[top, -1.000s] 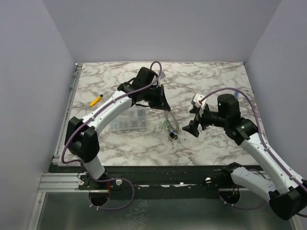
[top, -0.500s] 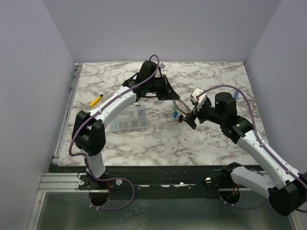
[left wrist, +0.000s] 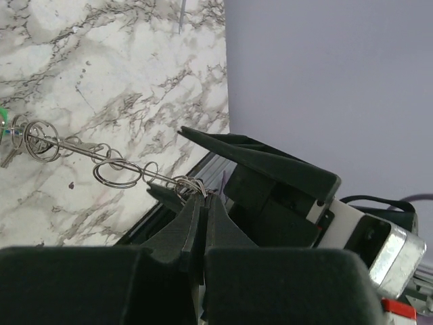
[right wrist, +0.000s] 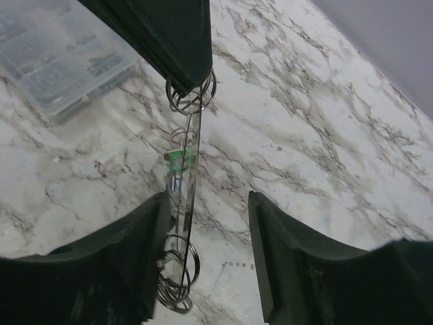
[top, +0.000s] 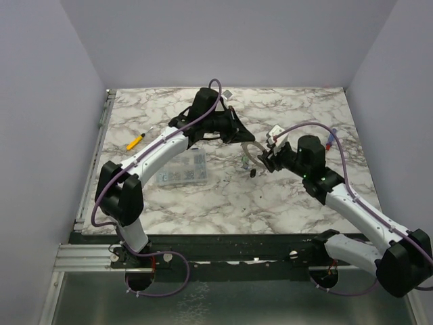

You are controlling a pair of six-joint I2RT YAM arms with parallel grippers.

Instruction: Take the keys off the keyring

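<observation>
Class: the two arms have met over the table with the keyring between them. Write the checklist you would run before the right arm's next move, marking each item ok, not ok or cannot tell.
1. Left end effector shut on the keyring: ok.
2. Keyring between the open jaws of the right end effector: ok.
3. Keyring centred in that gap: not ok. In the right wrist view it sits close to the left-hand finger.
4. Green key in sight on the ring: ok.
5. Which key the jaws would catch: cannot tell.
6. Compartment box off to the side of both end effectors: ok.

No legible text or markings
</observation>
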